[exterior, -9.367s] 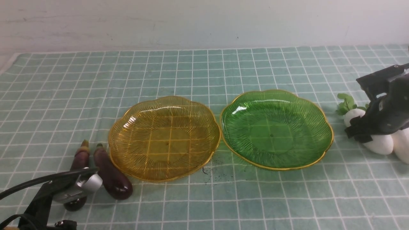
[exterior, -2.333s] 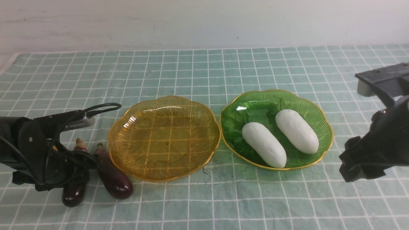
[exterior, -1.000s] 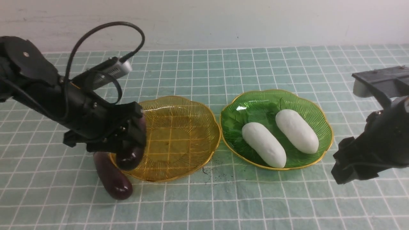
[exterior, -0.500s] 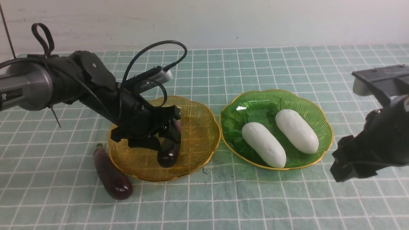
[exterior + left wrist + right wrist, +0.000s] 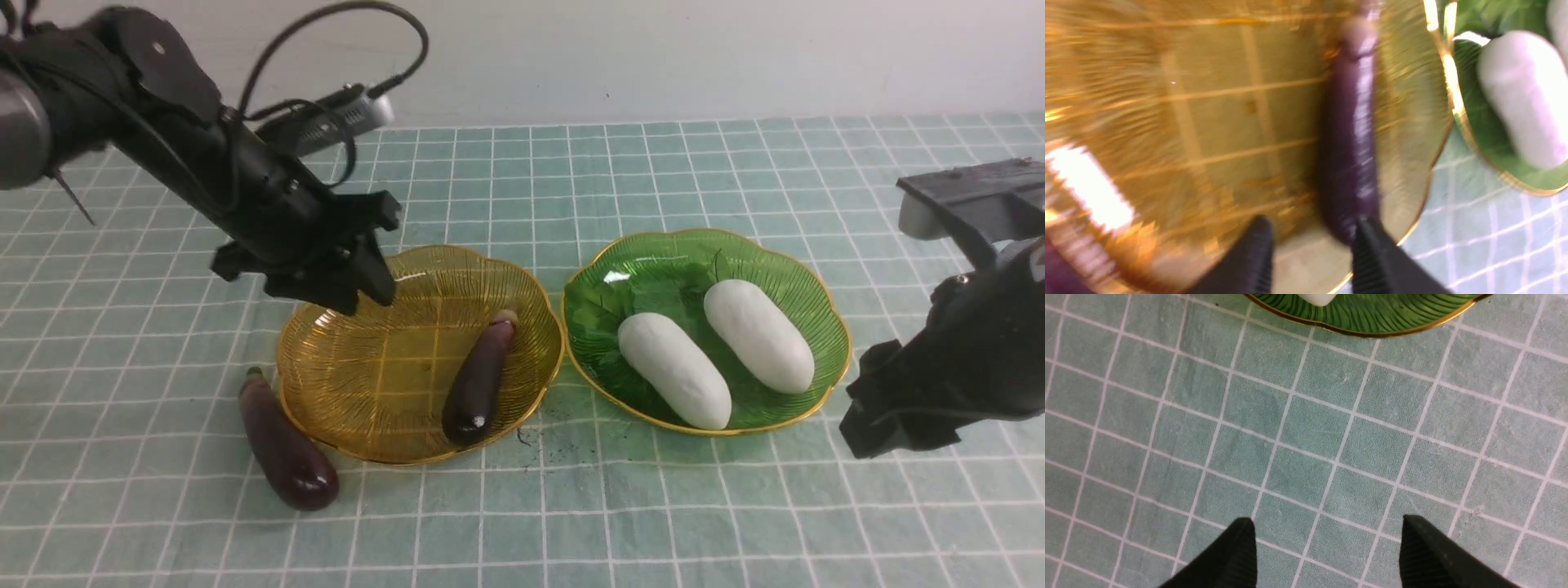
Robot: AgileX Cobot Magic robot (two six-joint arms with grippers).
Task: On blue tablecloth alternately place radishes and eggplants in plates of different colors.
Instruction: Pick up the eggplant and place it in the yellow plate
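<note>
Released eggplant (image 5: pixel 482 380) now lies inside the amber plate

Farthest left, we see the other eggplant (image 5: pixel 287 445) on the blue tablecloth (image 5: pixel 522 523), beside the amber plate (image 5: pixel 384 445); lifting it looks like our next step. Our left gripper (image 5: pixel 371 286) has risen off the plate, fingers apart, nothing between them; we should bring it back and down. Further right, two radishes (image 5: pixel 675 370) (image 5: pixel 759 336) fill the green plate (image 5: pixel 584 273). Our right gripper (image 5: pixel 1329 539) waits, fingers wide apart.

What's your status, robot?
Both tools, left and right, open, empty. One glossy dark purple eggplant in amber ribbed plate; another outside. Nothing blocking it, apparently.
</note>
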